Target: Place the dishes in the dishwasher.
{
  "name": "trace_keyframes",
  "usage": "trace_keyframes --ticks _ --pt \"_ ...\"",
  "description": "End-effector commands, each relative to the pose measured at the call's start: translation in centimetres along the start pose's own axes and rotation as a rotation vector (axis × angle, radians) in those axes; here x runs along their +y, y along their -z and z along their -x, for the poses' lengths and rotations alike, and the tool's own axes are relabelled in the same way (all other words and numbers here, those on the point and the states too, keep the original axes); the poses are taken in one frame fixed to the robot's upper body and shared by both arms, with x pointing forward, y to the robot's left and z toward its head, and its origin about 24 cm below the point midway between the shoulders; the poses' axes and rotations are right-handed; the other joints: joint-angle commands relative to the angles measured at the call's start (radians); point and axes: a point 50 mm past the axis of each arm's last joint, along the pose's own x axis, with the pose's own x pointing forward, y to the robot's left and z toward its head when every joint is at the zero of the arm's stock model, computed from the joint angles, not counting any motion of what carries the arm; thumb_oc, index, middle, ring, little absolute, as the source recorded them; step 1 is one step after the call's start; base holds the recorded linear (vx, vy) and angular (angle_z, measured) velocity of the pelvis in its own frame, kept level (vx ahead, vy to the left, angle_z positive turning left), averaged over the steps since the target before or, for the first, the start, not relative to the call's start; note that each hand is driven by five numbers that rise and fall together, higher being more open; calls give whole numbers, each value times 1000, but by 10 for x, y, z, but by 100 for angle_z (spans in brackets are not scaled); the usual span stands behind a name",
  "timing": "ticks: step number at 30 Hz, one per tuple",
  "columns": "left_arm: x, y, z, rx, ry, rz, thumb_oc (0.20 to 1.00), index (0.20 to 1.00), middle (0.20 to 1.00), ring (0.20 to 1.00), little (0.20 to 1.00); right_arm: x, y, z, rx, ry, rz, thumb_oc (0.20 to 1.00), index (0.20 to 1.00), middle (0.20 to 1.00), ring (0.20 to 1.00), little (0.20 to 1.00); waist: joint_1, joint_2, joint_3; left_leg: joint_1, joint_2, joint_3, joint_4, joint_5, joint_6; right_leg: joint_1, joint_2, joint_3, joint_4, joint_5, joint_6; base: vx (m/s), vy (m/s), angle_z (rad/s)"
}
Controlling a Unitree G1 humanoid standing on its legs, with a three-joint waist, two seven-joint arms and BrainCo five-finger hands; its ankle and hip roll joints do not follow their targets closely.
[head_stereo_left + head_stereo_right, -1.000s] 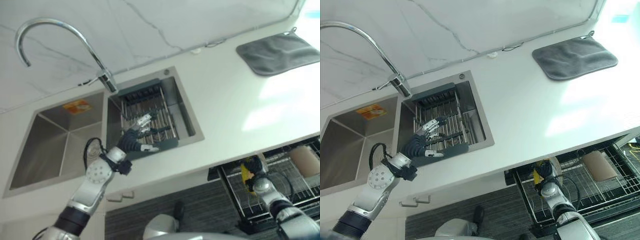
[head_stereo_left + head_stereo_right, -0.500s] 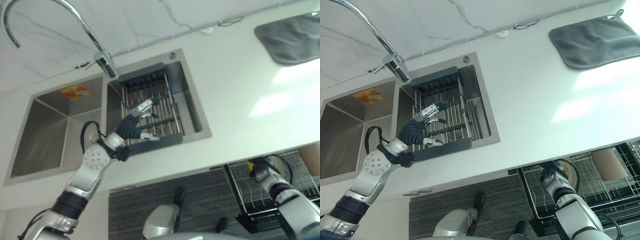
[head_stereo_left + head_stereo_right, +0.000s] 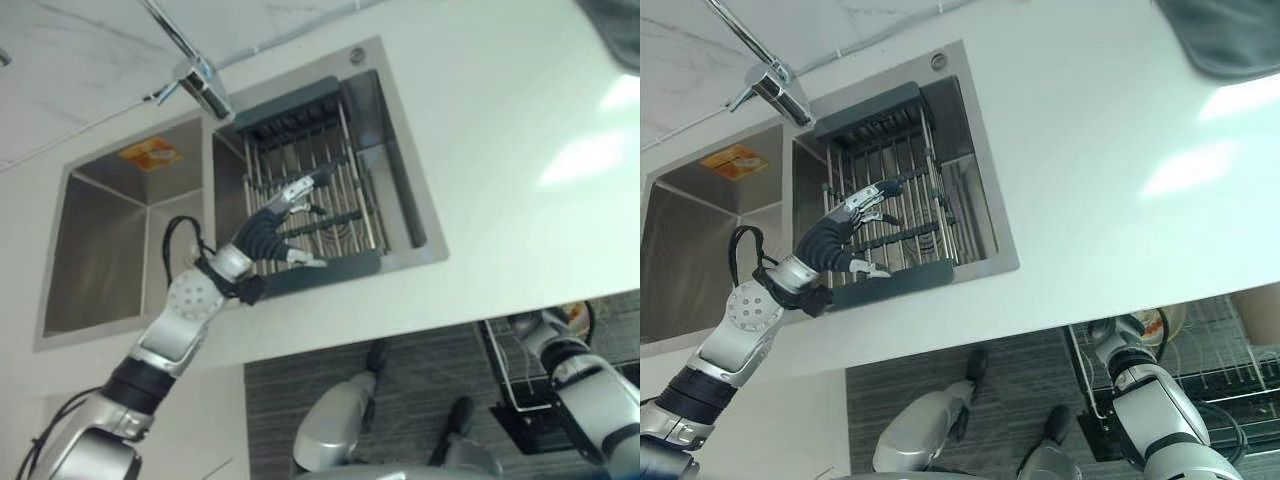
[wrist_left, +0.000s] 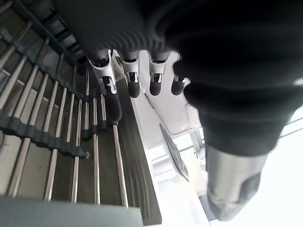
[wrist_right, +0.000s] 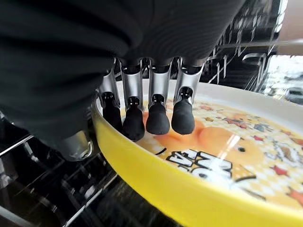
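A yellow plate [image 5: 213,184] with a cartoon print is held at its rim by my right hand [image 5: 157,118]: the fingers curl over the inside and the thumb sits under the edge. Dark dishwasher rack wires [image 5: 71,208] lie just below it. In the right eye view that hand [image 3: 1112,338] is low at the pulled-out dishwasher rack [image 3: 1240,350] under the counter. My left hand [image 3: 262,238] hovers open over the slatted drying rack [image 3: 335,215] in the right sink basin, fingers [image 4: 133,87] straight above the bars. No dish shows on that rack.
The left sink basin [image 3: 100,250] carries an orange sticker, and the faucet [image 3: 200,85] rises behind the divider. White counter [image 3: 1090,150] spreads to the right, with a grey cloth [image 3: 1230,40] at its far corner. Dark floor lies below the counter edge.
The whole picture has shifted, so the camera moved. My left hand's fingers reach slightly further over the drying rack. My right hand stays at the dishwasher rack.
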Motion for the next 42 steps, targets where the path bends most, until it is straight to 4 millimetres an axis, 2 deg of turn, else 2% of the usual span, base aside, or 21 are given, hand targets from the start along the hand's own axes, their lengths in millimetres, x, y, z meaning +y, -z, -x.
trace_keyframes --ticks 1,5,6,7,8,10,11,14,16,17,19,21,22,24,30,35,37,39,42 --pt "6 -21 -2 -133 -61 -8 1000 1000 1000 1000 1000 -29 -26 -15 -77 188 -47 200 200 200 200 200 8 -29 -43 -63 -26 46 17 -9 14 -75 -126 32 174 47 19 13 65 -1" --pt "4 -20 1 -131 -68 2 1000 1000 1000 1000 1000 -23 -23 -11 -72 173 -64 200 200 200 200 200 7 -21 -42 -60 -26 55 12 -11 16 -82 -135 29 181 48 19 7 49 -3" --pt "4 -20 2 -129 -70 5 1000 1000 1000 1000 1000 -21 -22 -10 -65 168 -66 774 774 774 774 774 7 -20 -43 -58 -26 56 10 -12 16 -81 -136 28 180 48 20 0 0 0" --pt "5 -20 3 -125 -69 8 1000 1000 1000 1000 1000 -14 -16 -8 5 93 -132 1000 1000 1000 1000 1000 8 -22 -44 -57 -24 57 7 -12 15 -82 -137 25 181 49 21 0 0 0" --pt "4 -19 3 -124 -68 7 1000 1000 1000 1000 1000 -10 -12 -6 54 65 -163 1000 1000 1000 1000 1000 9 -23 -44 -55 -23 59 6 -13 15 -82 -138 23 181 49 21 0 0 0" --pt "3 -20 4 -123 -68 5 1000 1000 1000 1000 1000 0 0 -1 186 16 -333 1000 1000 1000 1000 1000 10 -27 -41 -46 -23 58 5 -16 14 -78 -141 18 188 43 20 0 -7 2" --pt "1 -20 4 -123 -71 9 1000 1000 1000 1000 1000 8 10 4 327 -12 -479 1000 1000 1000 1000 1000 10 -28 -41 -38 -22 58 2 -19 14 -74 -141 15 189 42 18 6 5 4" --pt "-3 -20 4 -117 -68 22 1000 1000 1000 1000 1000 19 20 13 458 -15 -670 1000 1000 1000 1000 1000 5 -24 -47 -23 -22 57 1 -24 16 -71 -141 17 196 39 16 48 48 2" --pt "-9 -16 5 -99 -67 49 1000 1000 1000 1000 1000 26 23 21 552 30 -905 1000 1000 1000 1000 1000 -5 -20 -60 3 -21 62 -2 -30 18 -64 -140 22 206 33 12 118 112 -2" --pt "-10 -15 6 -91 -71 59 1000 1000 1000 1000 1000 26 22 22 561 53 -923 1000 1000 1000 1000 1000 -9 -18 -66 11 -21 65 -4 -32 18 -61 -138 24 207 31 10 94 100 -1" --pt "-12 -11 9 -74 -82 83 1000 1000 1000 1000 1000 29 22 26 552 50 -822 1000 1000 1000 1000 1000 -17 -15 -82 16 -17 71 -3 -33 18 -62 -133 29 204 35 8 78 109 -6" --pt "-15 -6 13 -56 -94 114 1000 1000 1000 1000 1000 37 22 35 580 64 -864 1000 1000 1000 1000 1000 -25 -17 -94 30 -14 78 -3 -38 18 -61 -128 40 207 31 7 153 133 -9" --pt "-25 4 30 -6 -128 163 1000 1000 1000 1000 1000 54 22 65 567 145 -943 1000 1000 1000 1000 1000 -53 -38 -119 66 7 101 -2 -55 19 -53 -107 65 206 24 5 230 162 -29" --pt "-28 8 40 21 -162 177 1000 1000 1000 1000 1000 52 19 76 508 202 -935 1000 1000 1000 1000 1000 -77 -53 -134 83 22 118 -4 -60 18 -48 -90 81 200 20 6 155 94 -49" --pt "-28 12 59 68 -208 174 1000 1000 1000 1000 1000 42 19 92 432 265 -941 1000 1000 1000 1000 1000 -122 -97 -159 111 55 153 -8 -66 13 -38 -54 113 190 10 10 37 -45 -14" --pt "-24 12 73 114 -252 172 1000 1000 1000 1000 1000 10 10 88 245 327 -942 1000 1000 1000 1000 1000 -172 -136 -175 146 79 168 -11 -75 8 -32 -18 167 184 -6 17 -5 -72 -37" --pt "-22 12 75 119 -261 178 1000 1000 1000 1000 1000 5 10 89 225 314 -957 1000 1000 1000 1000 1000 -187 -144 -183 157 85 172 -12 -78 6 -30 -11 183 181 -11 17 1 -27 -24" --pt "-21 13 77 117 -261 191 1000 1000 1000 1000 1000 3 11 89 224 255 -1051 1000 1000 1000 1000 1000 -201 -152 -193 173 92 181 -16 -81 2 -20 -3 196 171 -13 14 -2 -10 -30" --pt "-20 15 79 127 -264 202 1000 1000 1000 1000 1000 -8 8 90 147 255 -1095 1000 1000 1000 1000 1000 -226 -168 -212 197 101 195 -24 -86 -4 -1 12 214 146 -9 13 17 2 -20"
